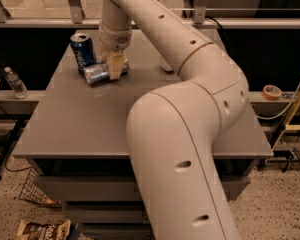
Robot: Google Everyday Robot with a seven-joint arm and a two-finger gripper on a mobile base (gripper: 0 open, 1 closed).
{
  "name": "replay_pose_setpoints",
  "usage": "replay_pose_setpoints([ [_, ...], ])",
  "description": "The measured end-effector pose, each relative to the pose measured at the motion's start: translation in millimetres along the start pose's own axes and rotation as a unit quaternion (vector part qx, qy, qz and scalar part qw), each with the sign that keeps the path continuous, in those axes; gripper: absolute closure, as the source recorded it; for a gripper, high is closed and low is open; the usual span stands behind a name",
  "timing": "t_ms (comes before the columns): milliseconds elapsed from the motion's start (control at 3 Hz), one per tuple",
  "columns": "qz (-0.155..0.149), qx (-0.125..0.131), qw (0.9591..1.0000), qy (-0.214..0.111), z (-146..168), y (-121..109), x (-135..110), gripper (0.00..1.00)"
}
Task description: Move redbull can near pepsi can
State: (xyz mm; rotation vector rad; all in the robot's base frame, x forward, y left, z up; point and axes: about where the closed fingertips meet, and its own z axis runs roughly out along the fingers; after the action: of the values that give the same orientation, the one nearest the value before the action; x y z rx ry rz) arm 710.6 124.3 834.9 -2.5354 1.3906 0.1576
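Observation:
The pepsi can stands upright at the back left of the grey table. The redbull can lies on its side just in front of it, shiny end toward the camera, close to or touching the pepsi can. My gripper reaches down from the white arm, and its tan fingers are shut on the right end of the redbull can.
A clear plastic bottle stands on a ledge left of the table. A white object sits at the table's back, mostly hidden by the arm. A tape roll lies on the right ledge. A snack bag lies on the floor.

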Motion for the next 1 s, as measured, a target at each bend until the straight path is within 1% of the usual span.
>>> replay_pose_setpoints([
  [333, 0.000, 0.011, 0.9999, -0.002, 3.2, -7.2, -0.5, 0.82],
  [1000, 0.000, 0.013, 0.9999, -0.002, 3.6, -9.2, -1.0, 0.36],
])
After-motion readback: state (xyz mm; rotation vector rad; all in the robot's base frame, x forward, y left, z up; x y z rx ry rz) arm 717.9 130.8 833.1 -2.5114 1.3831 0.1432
